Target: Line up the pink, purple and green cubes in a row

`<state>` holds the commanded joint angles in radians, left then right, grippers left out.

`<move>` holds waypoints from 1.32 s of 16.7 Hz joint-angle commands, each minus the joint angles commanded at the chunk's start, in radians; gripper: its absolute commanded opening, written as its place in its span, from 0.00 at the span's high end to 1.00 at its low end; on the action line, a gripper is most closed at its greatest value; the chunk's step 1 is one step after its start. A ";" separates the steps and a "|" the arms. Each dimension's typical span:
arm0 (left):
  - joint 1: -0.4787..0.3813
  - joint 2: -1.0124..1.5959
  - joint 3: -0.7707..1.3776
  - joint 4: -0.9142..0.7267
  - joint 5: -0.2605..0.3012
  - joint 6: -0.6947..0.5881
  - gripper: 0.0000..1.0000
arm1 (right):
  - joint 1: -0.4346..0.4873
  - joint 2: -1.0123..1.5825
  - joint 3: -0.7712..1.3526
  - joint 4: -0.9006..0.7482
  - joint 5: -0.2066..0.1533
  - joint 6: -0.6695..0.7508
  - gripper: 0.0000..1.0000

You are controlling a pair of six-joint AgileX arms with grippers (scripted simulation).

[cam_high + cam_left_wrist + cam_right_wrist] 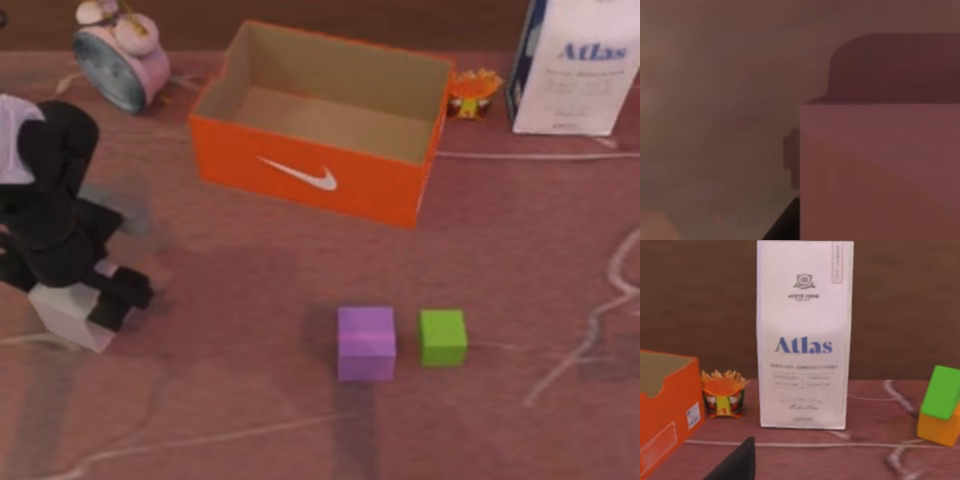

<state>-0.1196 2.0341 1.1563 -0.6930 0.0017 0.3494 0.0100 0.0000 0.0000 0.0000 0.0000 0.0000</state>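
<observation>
The large pale pink cube (62,318) sits at the table's left side, and my left gripper (90,300) is shut on it from above. In the left wrist view the pink cube (880,175) fills the space between the jaws, with one dark finger (785,227) beside it. The purple cube (366,343) and the small lime-green cube (443,337) stand side by side near the front centre, a narrow gap between them. My right arm is out of the top view; only a dark part of the right gripper (737,462) shows in its wrist view.
An open orange box with a white swoosh (300,175) stands behind the cubes. A pink alarm clock (120,60) is at the back left. A white Atlas bag (575,65) and a fries toy (473,95) are at the back right. A green-topped orange block (940,407) appears in the right wrist view.
</observation>
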 joint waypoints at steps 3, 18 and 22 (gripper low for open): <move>0.000 0.000 0.000 0.000 0.000 0.000 1.00 | 0.000 0.000 0.000 0.000 0.000 0.000 0.00; 0.018 -0.128 0.127 -0.252 0.002 -0.004 1.00 | 0.000 0.000 0.000 0.000 0.000 0.000 0.00; 0.013 -0.133 0.130 -0.260 0.001 -0.002 1.00 | 0.000 0.000 0.000 0.000 0.000 0.000 0.00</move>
<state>-0.1062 1.9009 1.2865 -0.9534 0.0030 0.3473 0.0100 0.0000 0.0000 0.0000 0.0000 0.0000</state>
